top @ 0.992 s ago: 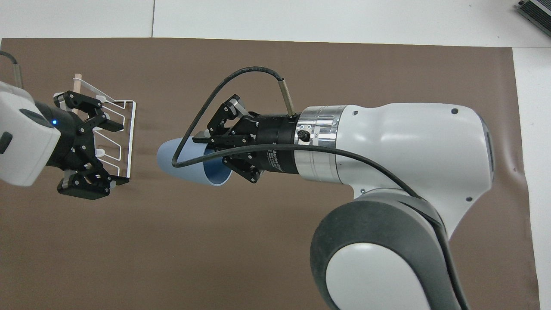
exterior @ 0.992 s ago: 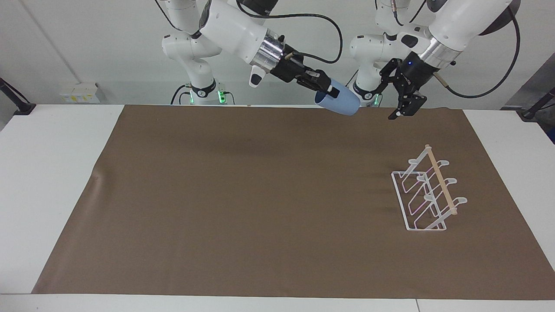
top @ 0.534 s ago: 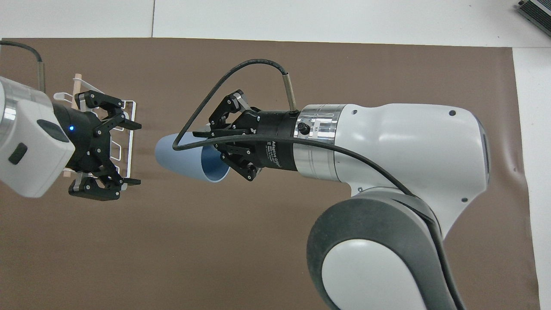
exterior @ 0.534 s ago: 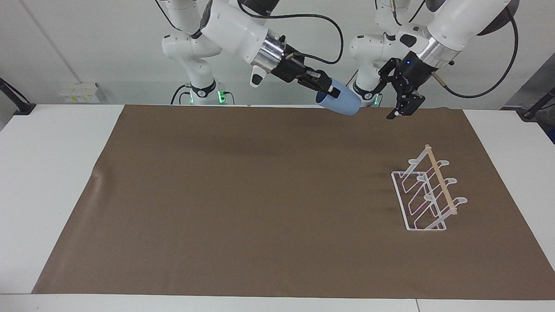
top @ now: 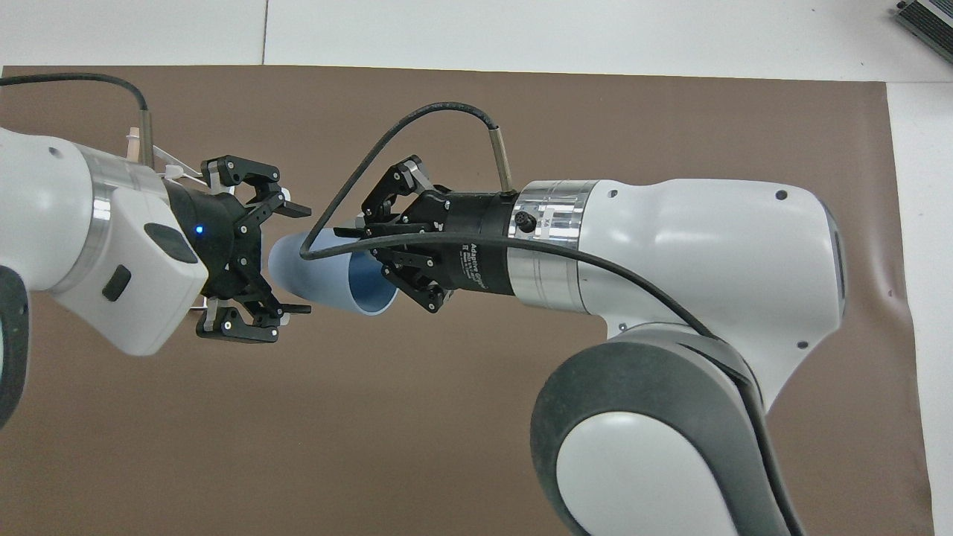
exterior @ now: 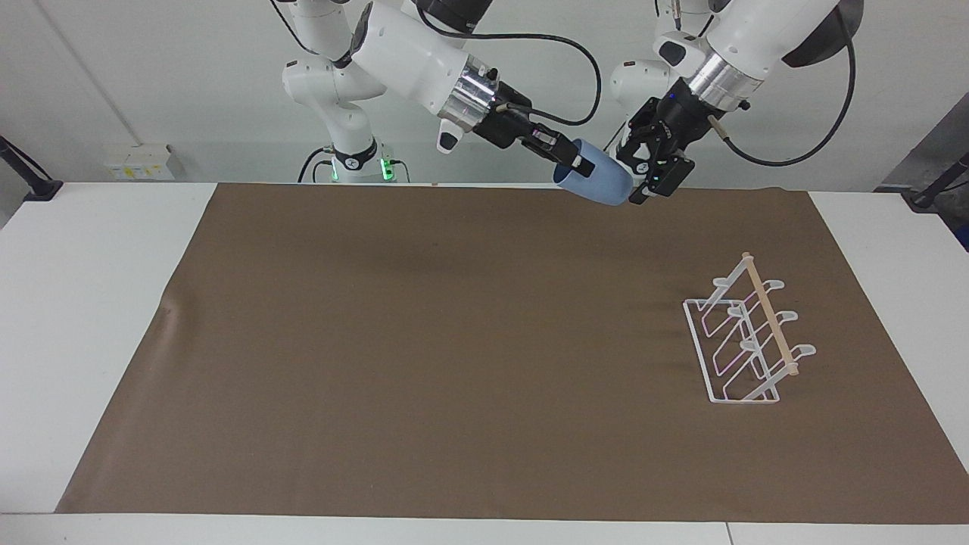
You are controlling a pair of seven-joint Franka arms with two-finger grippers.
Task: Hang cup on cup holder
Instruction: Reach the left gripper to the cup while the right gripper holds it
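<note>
The light-blue cup [exterior: 598, 180] hangs on its side in the air over the middle of the mat's depth. My right gripper [exterior: 569, 157] is shut on its rim, one finger inside the mouth. In the overhead view the cup [top: 320, 272] points its narrow base at my left gripper [top: 298, 259]. That gripper [exterior: 642, 180] is open, with one finger on each side of the base; I cannot tell whether they touch. The white wire cup holder [exterior: 746, 333] with its wooden dowel stands on the mat toward the left arm's end. From above the cup holder [top: 175, 170] is mostly hidden under the left arm.
A brown mat [exterior: 424, 341] covers most of the white table [exterior: 83, 303]. The mat has a small wrinkle [exterior: 170, 310] toward the right arm's end. A dark device [top: 927, 18] lies at the table's corner farthest from the robots.
My left gripper has swung from over the cup holder across to the cup, and its open fingers now flank the cup's base. The right arm and cup have barely moved.
</note>
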